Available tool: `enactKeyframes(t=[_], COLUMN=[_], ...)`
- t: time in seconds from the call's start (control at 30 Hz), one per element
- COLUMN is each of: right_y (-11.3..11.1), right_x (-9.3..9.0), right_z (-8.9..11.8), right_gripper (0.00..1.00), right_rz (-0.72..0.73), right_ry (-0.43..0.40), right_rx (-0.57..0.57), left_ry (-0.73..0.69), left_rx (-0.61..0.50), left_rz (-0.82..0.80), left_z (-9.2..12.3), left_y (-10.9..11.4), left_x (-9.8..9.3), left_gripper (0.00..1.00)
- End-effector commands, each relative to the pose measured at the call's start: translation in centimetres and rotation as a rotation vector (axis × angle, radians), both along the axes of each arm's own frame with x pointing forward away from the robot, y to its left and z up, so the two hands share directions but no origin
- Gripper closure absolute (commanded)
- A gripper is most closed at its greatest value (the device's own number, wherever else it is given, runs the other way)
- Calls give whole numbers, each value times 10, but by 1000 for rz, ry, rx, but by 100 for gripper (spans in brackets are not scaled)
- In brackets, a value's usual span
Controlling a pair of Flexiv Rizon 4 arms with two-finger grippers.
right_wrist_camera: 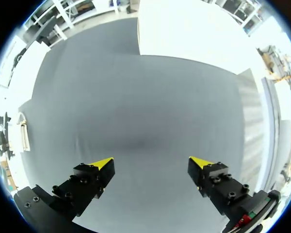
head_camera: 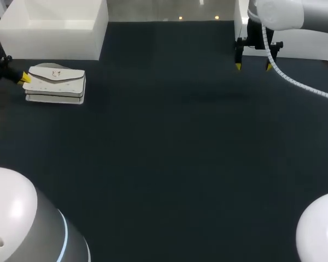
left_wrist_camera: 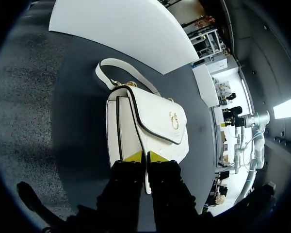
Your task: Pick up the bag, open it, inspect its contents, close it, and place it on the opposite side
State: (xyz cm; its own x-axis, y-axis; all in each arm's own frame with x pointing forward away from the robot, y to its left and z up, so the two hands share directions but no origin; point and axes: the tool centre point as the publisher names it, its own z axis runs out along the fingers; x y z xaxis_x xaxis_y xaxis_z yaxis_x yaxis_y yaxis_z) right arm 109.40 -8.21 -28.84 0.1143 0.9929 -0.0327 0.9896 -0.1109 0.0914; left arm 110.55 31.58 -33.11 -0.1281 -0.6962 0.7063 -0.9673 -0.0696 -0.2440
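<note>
- Bag [head_camera: 56,83], count: one. White, with dark piping, a front flap and a gold clasp [left_wrist_camera: 174,120]. It lies on the table in the upper left of the head view, just in front of the left-hand box. The flap is down, so whatever it contains is hidden. Its strap [left_wrist_camera: 105,73] loops out from the end farthest from the left gripper.
- Boxes, count: two, both white and open-topped, at the far edge of the table. One box [head_camera: 49,27] sits in the upper left of the head view. The other [head_camera: 309,49] is in the upper right, partly covered by the right arm. The inside of the left one shows only white walls.
- Table [head_camera: 169,164], count: one, with a dark surface.
- Left gripper [left_wrist_camera: 144,156], count: one. It sits at the bag's left end in the head view. Its yellow tips are drawn close together, pinching a thin white edge of the bag between them.
- Right gripper [head_camera: 253,66], count: one. It is in the upper right of the head view, well apart from the bag. Its fingers are spread wide with nothing between them, hanging over the dark table surface.
</note>
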Motion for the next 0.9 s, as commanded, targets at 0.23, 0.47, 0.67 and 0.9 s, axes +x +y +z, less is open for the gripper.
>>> enactKeyframes(t=[0.23,0.47,0.67,0.9], right_y=[1,1,1,1], right_x=[0,0,0,0], right_z=[1,1,1,1], right_gripper=[0,0,0,0], right_rz=[-1,-1,-1,-1], right_ry=[1,1,1,1], right_rx=[-3,-3,-3,-3], left_ry=[11,3,11,16], left_rx=[-65,-79,-76,-60], left_rz=[3,15,9,44], left_z=[-7,-6,-10,-5], left_y=[22,26,24,28], left_x=[15,27,33,40], left_gripper=[100,100,100,35])
